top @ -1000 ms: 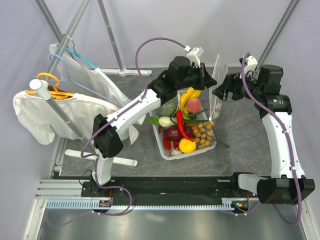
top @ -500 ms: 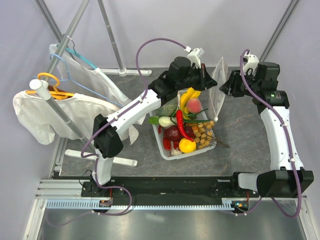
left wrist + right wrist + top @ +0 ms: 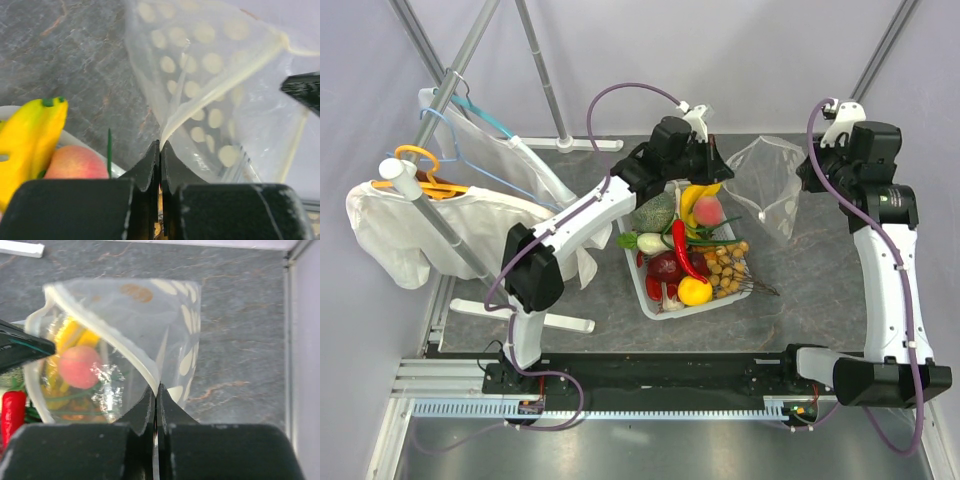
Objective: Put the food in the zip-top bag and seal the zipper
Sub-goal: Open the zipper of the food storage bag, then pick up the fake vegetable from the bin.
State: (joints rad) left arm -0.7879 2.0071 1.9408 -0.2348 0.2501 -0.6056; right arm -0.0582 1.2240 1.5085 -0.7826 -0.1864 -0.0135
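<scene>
The zip-top bag (image 3: 766, 185), clear with white dots, hangs stretched between both grippers right of the basket. My left gripper (image 3: 717, 160) is shut on the bag's left mouth edge (image 3: 160, 142). My right gripper (image 3: 807, 178) is shut on the opposite edge (image 3: 157, 386). The zipper (image 3: 225, 82) runs as a pale strip from the left jaws toward the right ones (image 3: 100, 325). The food lies in the white basket (image 3: 705, 308): a banana bunch (image 3: 695, 198), a peach (image 3: 708, 211), a red chili (image 3: 683, 250), a lemon (image 3: 695, 291). The banana (image 3: 30, 130) and peach (image 3: 75, 162) show beside the left jaws.
A clothes rack with white garments on hangers (image 3: 420, 220) stands at the left, its white foot bar (image 3: 560, 145) at the back. Grey stone tabletop (image 3: 800, 280) surrounds the basket. A metal frame edge (image 3: 287, 340) borders the table on the right.
My right gripper went from open to shut on the bag's edge and drew back to the right. The bag, earlier upright and edge-on, now spreads wide between both grippers.
</scene>
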